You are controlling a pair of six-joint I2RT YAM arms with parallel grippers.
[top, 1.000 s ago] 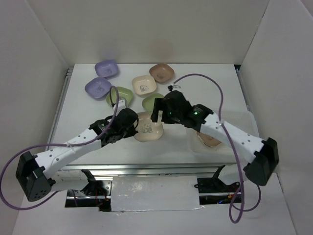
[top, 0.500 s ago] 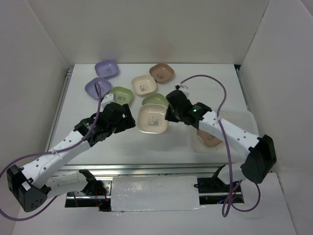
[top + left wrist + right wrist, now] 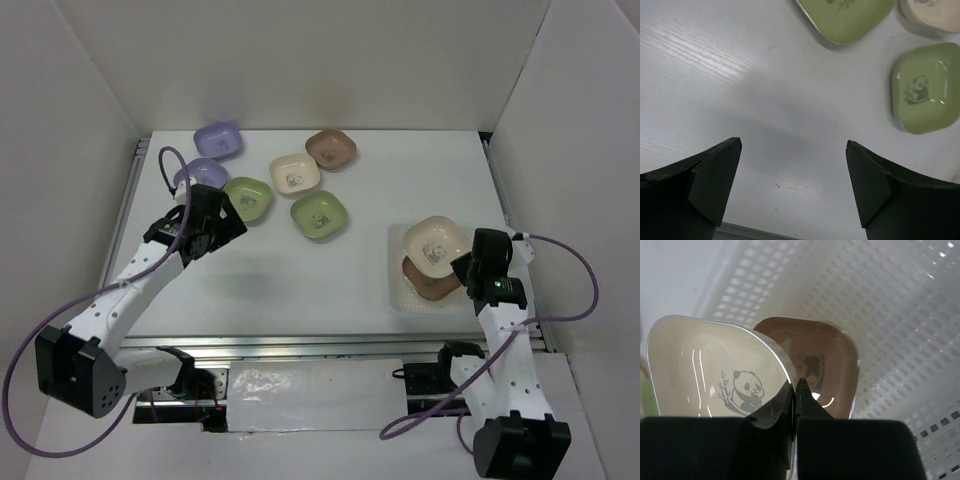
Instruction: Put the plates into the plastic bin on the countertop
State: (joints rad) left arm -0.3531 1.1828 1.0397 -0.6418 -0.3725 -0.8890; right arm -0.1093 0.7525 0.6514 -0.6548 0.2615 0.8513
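My right gripper (image 3: 466, 262) (image 3: 796, 390) is shut on the rim of a cream plate (image 3: 433, 243) (image 3: 715, 370), which hangs tilted over the plastic bin (image 3: 398, 300) (image 3: 900, 300). A brown plate (image 3: 432, 285) (image 3: 827, 365) lies in the bin right beneath it. My left gripper (image 3: 222, 222) (image 3: 794, 185) stands open above bare countertop (image 3: 300, 280), nothing between its fingers. Just beyond it lie two green plates (image 3: 247, 197) (image 3: 320, 213) (image 3: 922, 87). Farther back sit two purple plates (image 3: 218, 140) (image 3: 200, 172), a cream plate (image 3: 295, 173) and a brown plate (image 3: 331, 148).
White walls enclose the countertop at the back and on both sides. Metal rails (image 3: 128, 215) run along its left edge and near edge. The bin sits at the right, close to the right wall. Purple cables loop from both arms.
The right gripper shut on the cream plate at mid-table and carried it right, over the bin. The left gripper opened, let go of that plate and drew back to the left.
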